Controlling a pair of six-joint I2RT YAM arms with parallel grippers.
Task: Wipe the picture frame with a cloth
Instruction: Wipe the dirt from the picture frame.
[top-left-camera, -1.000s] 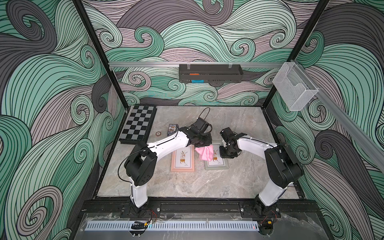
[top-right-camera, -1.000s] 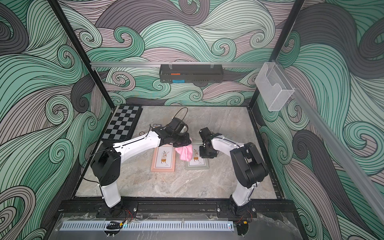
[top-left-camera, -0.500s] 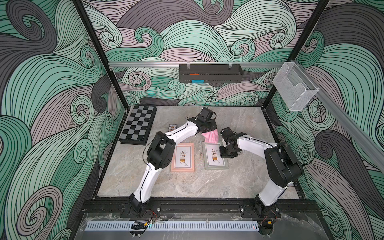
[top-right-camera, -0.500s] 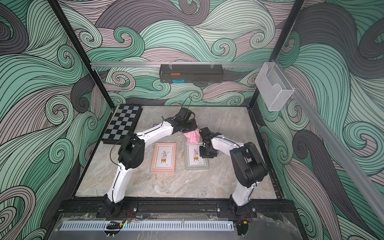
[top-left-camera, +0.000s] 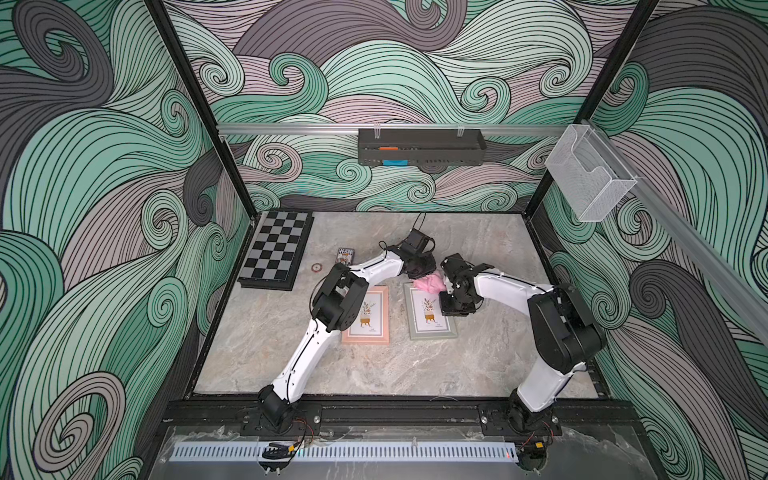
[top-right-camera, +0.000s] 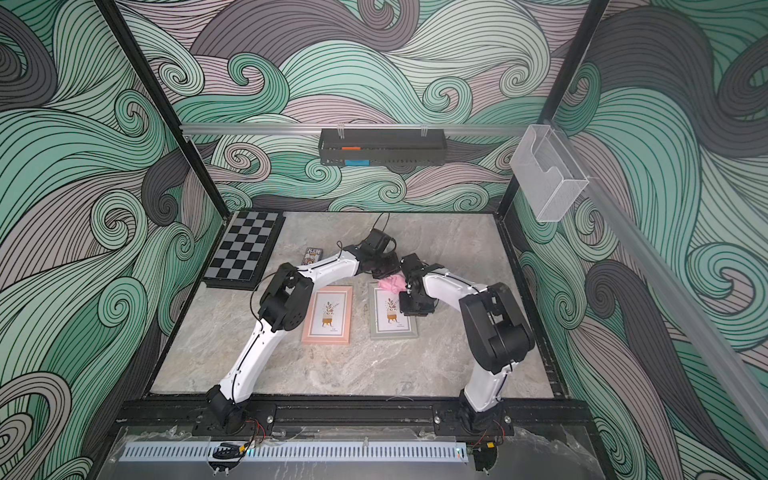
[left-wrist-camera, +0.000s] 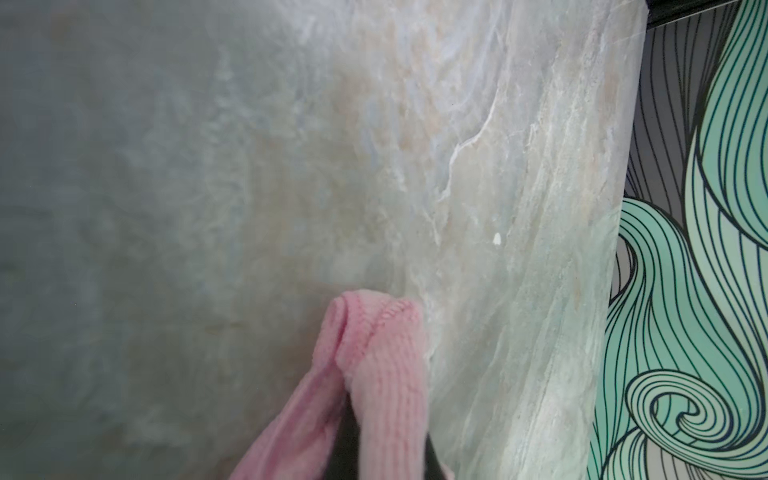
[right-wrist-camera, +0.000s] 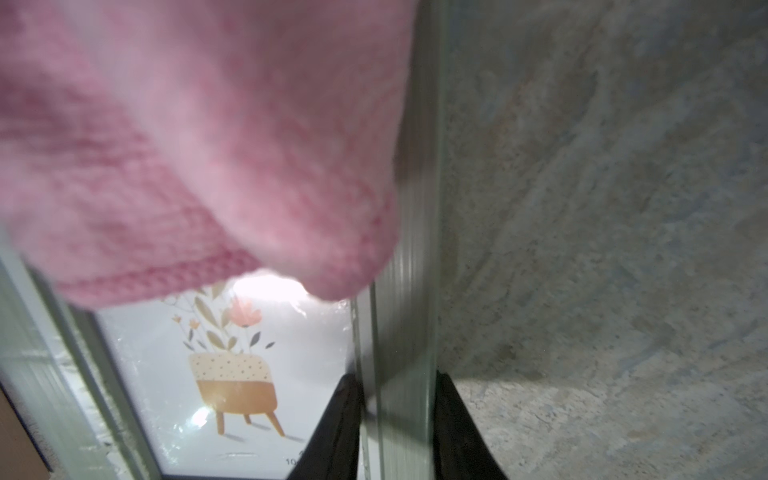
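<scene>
Two picture frames lie flat side by side: a pink picture frame (top-left-camera: 365, 338) (top-right-camera: 326, 338) and a grey-green picture frame (top-left-camera: 432, 333) (top-right-camera: 392, 332). The pink cloth (top-left-camera: 430, 284) (top-right-camera: 390, 284) (left-wrist-camera: 374, 374) is bunched over the grey-green frame's far end. My left gripper (top-left-camera: 419, 272) (top-right-camera: 384, 272) (left-wrist-camera: 374, 457) is shut on the cloth. My right gripper (top-left-camera: 451, 305) (top-right-camera: 409, 305) (right-wrist-camera: 397, 415) is shut on the grey-green frame's right rail (right-wrist-camera: 399, 374), one finger (right-wrist-camera: 336, 428) on each side. In the right wrist view the cloth (right-wrist-camera: 187, 145) hangs over the flower-pot print.
A chessboard (top-left-camera: 276, 249) lies at the back left. Beside it are a small card box (top-left-camera: 345, 255) and a ring (top-left-camera: 317, 267). On the back wall hangs a black tray (top-left-camera: 419, 147). A clear holder (top-left-camera: 590, 183) is fixed to the right rail.
My left gripper has carried the cloth from the middle of the grey-green frame to its far end, and the left elbow has swung inward. The right gripper has stayed on the rail.
</scene>
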